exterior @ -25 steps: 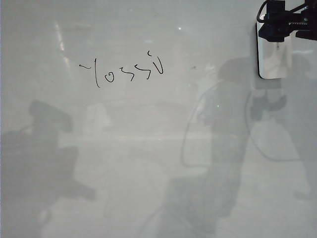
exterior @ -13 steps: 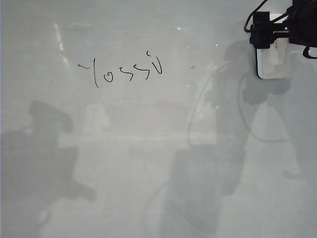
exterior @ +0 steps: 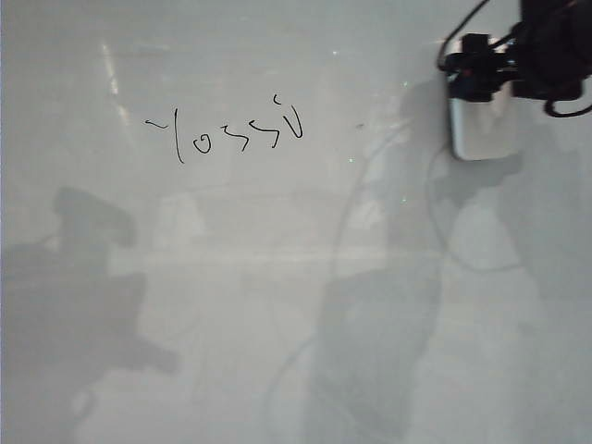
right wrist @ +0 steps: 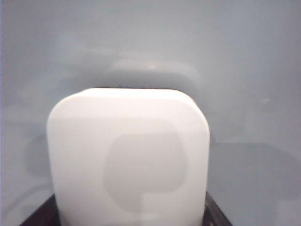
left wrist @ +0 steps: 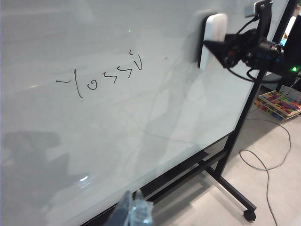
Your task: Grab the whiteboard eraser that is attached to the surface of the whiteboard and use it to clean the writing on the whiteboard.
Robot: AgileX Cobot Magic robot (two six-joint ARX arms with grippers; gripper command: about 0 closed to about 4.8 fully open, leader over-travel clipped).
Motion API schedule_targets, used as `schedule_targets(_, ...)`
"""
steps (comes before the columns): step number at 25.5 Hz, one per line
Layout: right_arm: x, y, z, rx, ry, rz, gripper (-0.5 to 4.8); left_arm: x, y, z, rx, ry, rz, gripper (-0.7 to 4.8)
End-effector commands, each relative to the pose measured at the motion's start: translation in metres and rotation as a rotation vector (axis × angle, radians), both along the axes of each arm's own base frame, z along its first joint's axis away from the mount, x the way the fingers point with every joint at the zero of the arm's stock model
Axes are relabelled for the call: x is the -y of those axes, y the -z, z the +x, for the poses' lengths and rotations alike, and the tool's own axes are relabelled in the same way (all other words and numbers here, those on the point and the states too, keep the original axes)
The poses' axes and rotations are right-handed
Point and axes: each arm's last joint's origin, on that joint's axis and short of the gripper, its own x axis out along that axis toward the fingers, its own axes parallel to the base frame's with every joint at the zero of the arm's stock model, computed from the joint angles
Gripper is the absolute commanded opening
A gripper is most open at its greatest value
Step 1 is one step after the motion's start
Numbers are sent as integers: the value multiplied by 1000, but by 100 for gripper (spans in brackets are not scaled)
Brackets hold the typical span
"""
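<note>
Glossy whiteboard (exterior: 277, 305) bearing writing (exterior: 227, 134); right gripper (exterior: 476, 79) clamped on whiteboard eraser (exterior: 481, 129); left gripper (left wrist: 134, 214) closed and empty.

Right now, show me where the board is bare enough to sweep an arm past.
Bare: the whiteboard below the writing, and the strip between the writing and the whiteboard eraser. Crowded: the upper right, where the right gripper sits on the eraser. The left gripper hangs below the board.
</note>
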Motion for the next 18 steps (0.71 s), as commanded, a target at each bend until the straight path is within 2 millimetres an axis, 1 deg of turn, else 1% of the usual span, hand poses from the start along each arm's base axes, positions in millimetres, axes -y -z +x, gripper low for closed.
schedule_targets(1, -20, -8, -8, 28, -61, 9, 138, 0, -2, 0, 17, 3, 3, -4)
schedule_targets(3, -38, -10, -14, 37, -75, 13, 138, 0, -2, 0, 17, 2, 3, -4)
schedule_targets(4, -57, -14, -20, 52, -85, -9, 138, 0, -2, 0, 18, 2, 3, -4)
schedule_targets(8, -92, -21, -25, 76, -141, -55, 138, -1, -2, 0, 17, -25, 8, -5)
schedule_targets(12, -119, -20, -15, 67, -170, -75, 139, -1, -2, 1, 18, -55, 15, -5)
schedule_targets(15, -131, -16, -6, 52, -145, -82, 139, -2, -2, 1, 18, -92, 22, -4)
schedule_targets(18, -143, -8, 6, 41, -154, -126, 139, -2, -2, 1, 19, -91, 21, -4)
